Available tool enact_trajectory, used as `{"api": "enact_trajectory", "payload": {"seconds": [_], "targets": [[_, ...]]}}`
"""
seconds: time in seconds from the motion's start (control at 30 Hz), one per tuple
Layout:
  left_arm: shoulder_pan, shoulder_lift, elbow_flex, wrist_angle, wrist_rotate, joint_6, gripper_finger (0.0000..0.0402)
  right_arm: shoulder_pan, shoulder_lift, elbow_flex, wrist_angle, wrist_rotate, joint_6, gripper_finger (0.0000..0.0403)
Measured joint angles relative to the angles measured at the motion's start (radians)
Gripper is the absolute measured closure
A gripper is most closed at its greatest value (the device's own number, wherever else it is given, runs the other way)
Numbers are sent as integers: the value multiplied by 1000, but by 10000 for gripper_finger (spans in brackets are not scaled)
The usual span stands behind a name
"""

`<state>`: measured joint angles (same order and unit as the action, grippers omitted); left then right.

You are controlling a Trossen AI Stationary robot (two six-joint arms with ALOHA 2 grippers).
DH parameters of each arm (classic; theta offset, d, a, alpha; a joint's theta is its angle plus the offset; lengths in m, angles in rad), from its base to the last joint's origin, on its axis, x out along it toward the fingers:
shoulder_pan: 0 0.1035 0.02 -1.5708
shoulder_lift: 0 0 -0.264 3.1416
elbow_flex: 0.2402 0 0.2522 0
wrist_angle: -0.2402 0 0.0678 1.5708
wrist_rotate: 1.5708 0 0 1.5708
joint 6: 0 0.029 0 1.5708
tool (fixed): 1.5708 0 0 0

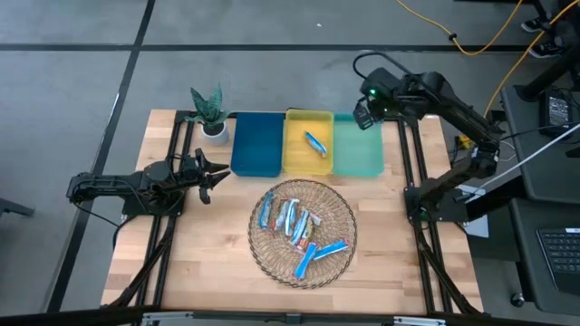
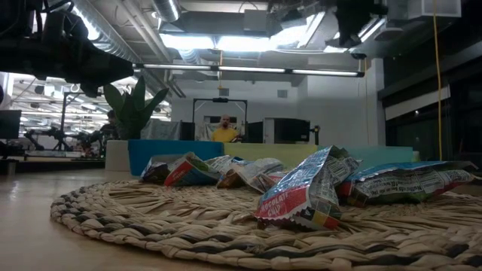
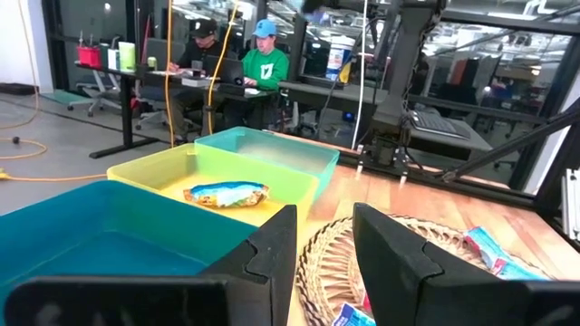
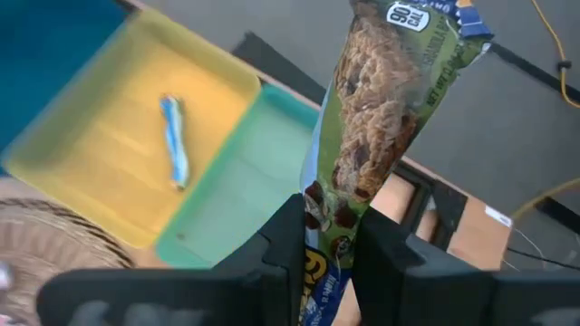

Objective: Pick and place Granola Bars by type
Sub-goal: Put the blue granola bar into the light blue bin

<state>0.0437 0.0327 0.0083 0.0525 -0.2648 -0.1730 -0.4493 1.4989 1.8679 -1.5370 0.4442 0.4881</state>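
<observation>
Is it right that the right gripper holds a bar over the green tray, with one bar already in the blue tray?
Not quite. The bar already placed lies in the yellow tray, not the blue tray, as the high view shows. The rest stands: the right gripper holds a granola bar above the green tray.

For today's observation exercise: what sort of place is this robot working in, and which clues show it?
Probably a robotics lab in an open-plan office. People sit at desks with computers behind the table, more robot arms stand on benches, and bare pipes run overhead.
</observation>
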Motion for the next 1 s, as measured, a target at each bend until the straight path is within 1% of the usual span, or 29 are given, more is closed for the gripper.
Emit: {"api": "enact_trajectory", "payload": {"seconds": [0.07,0.2,0.33,0.43,0.53,0.67,0.8,1.0], "targets": [[0,0,0,0,-2,0,297,-18,-22,-88,60,-19,-25,327],[0,0,0,0,-6,1,297,-55,-59,-288,280,-128,-112,327],[0,0,0,1,-18,2,297,-93,-60,-460,476,-230,-174,327],[0,0,0,2,-21,-7,297,-121,-48,-570,590,-301,-181,327],[0,0,0,2,-22,-39,297,-140,-35,-652,636,-336,-180,327],[0,0,0,2,-28,-49,297,-162,-23,-738,664,-336,-193,327],[0,0,0,3,-36,-12,297,-189,-22,-810,717,-335,-212,327],[0,0,0,3,-33,19,297,-214,-22,-887,744,-335,-212,327]]}}
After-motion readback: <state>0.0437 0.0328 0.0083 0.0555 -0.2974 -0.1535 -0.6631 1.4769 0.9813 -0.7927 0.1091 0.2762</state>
